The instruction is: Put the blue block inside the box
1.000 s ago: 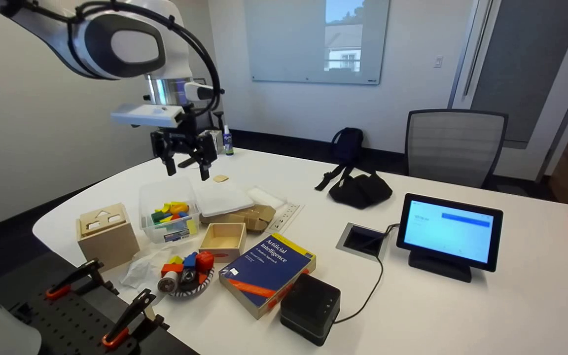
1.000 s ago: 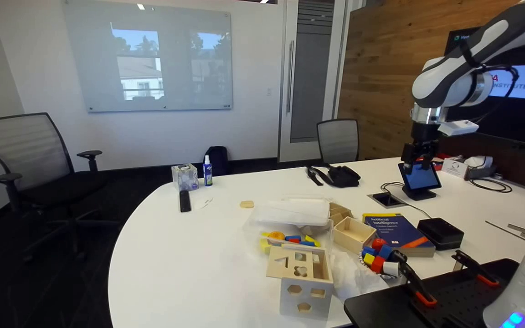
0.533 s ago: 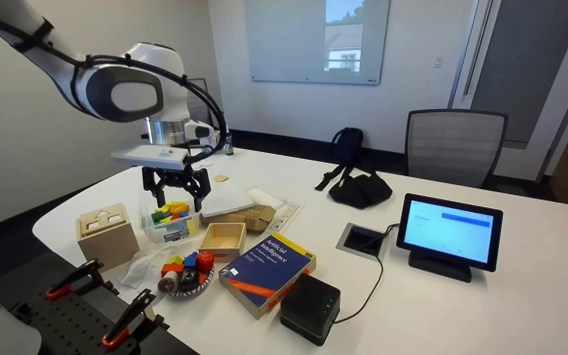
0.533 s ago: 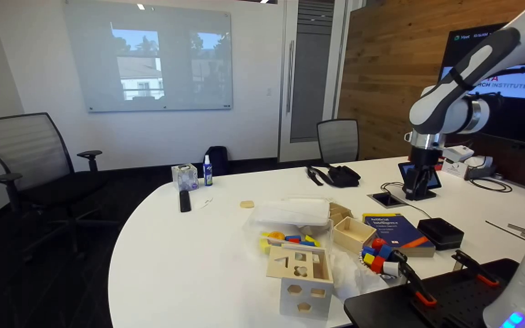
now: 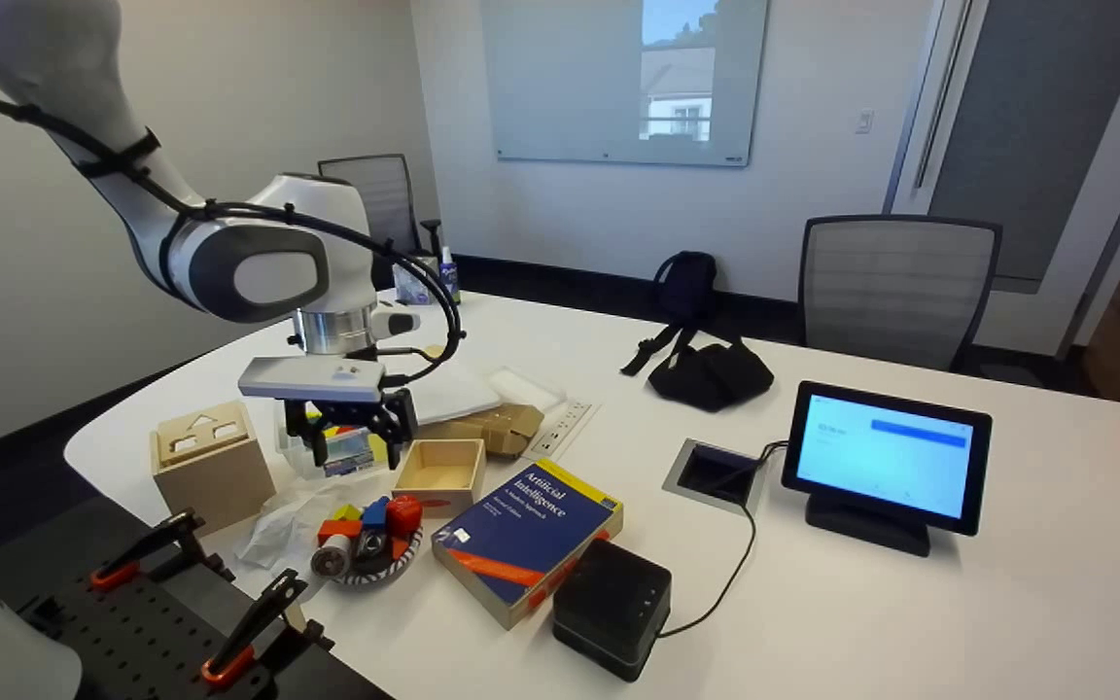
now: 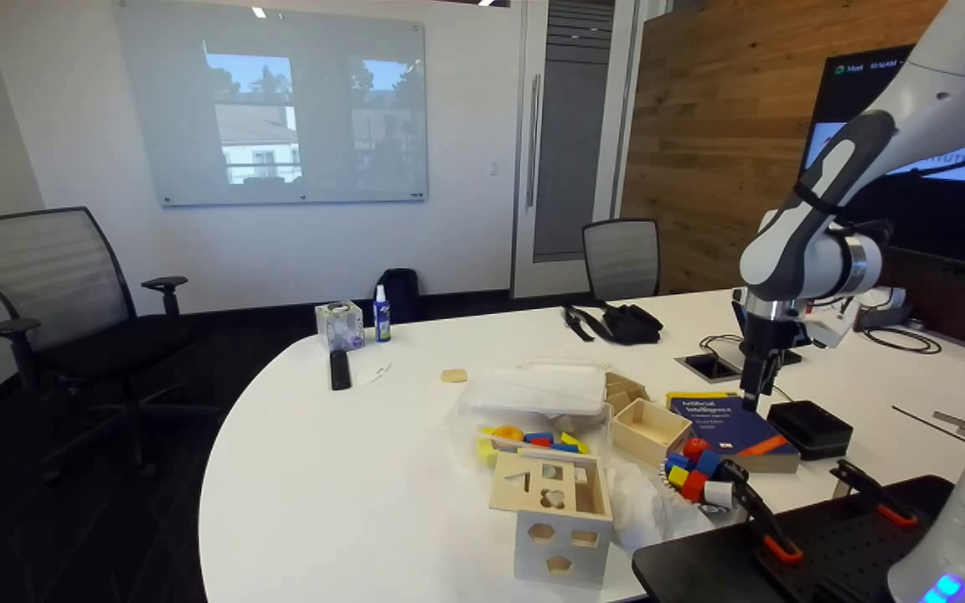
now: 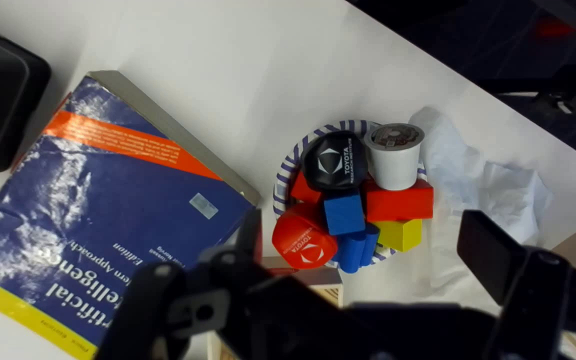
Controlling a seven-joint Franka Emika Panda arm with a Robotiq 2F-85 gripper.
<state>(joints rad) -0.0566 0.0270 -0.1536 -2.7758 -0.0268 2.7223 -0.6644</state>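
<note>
The blue block is a small blue cube lying among other pieces in a striped bowl. It also shows in both exterior views. Two blue cylinders lie against it. The box is small, open-topped and light wood, with a reddish round mark on its front. It stands just behind the bowl and shows in an exterior view; in the wrist view my gripper hides most of it. My gripper is wide open and empty, above the table near the bowl and box.
A thick blue book and a small black box lie beside the bowl. A clear tub of coloured pieces and a wooden shape-sorter cube stand on the opposite side. Crumpled plastic lies against the bowl. Clamps edge the table.
My gripper has come down steadily from high above the table and moved closer to the bowl. It has stayed open. The objects on the table have not moved.
</note>
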